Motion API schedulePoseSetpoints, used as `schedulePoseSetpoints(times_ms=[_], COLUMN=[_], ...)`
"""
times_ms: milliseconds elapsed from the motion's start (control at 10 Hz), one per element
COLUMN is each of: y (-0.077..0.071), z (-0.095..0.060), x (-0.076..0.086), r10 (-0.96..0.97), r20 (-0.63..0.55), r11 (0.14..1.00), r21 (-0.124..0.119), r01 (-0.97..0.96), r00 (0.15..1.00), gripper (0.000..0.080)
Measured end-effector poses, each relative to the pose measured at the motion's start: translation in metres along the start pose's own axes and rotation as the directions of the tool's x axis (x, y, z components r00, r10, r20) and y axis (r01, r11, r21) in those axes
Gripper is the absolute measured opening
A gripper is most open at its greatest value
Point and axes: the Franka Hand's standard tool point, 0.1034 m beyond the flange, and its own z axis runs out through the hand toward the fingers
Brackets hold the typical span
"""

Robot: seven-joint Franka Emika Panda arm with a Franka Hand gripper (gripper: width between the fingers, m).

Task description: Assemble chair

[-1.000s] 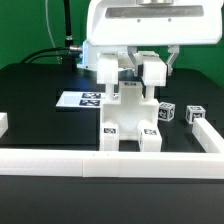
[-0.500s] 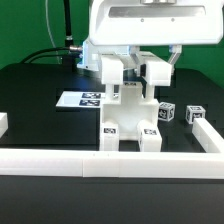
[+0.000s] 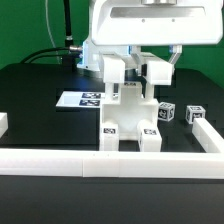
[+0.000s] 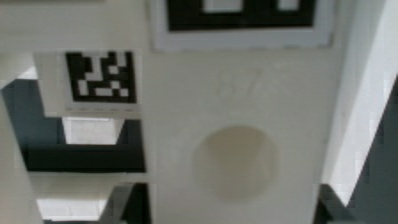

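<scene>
The chair [image 3: 130,125] stands on black table [image 3: 40,85] before green wall [image 3: 25,25].

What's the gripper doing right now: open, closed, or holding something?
Gripper: closed, gripping a chunky white plastic chair piece that bears a black-and-white square tag, above the part-built white chair.

You have no words or brand names to read here, just a faint number on the held white piece. The only printed signs are black-and-white square tags [image 3: 110,130]: on the chair's [image 3: 130,108] two front feet, on two small blocks [image 3: 166,113] beside it, on the marker board [image 3: 85,98], and, in the wrist view, on the white panel [image 4: 231,120]
</scene>
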Motion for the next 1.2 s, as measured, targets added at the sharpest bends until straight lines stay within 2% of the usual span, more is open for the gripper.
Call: schedulePoseSetpoints(times_ms=[1000, 1200], y=[0.0031, 0.0077], z=[0.0001, -0.0018], x=[0.0041, 0.0072], r10=[0.015, 0.115], r20=[-0.033, -0.05], r11=[1.0, 0.993], r21=[-0.004, 0.015], r01=[-0.015, -0.115], r00=[0.999, 0.992], gripper=[0.0284, 0.0284])
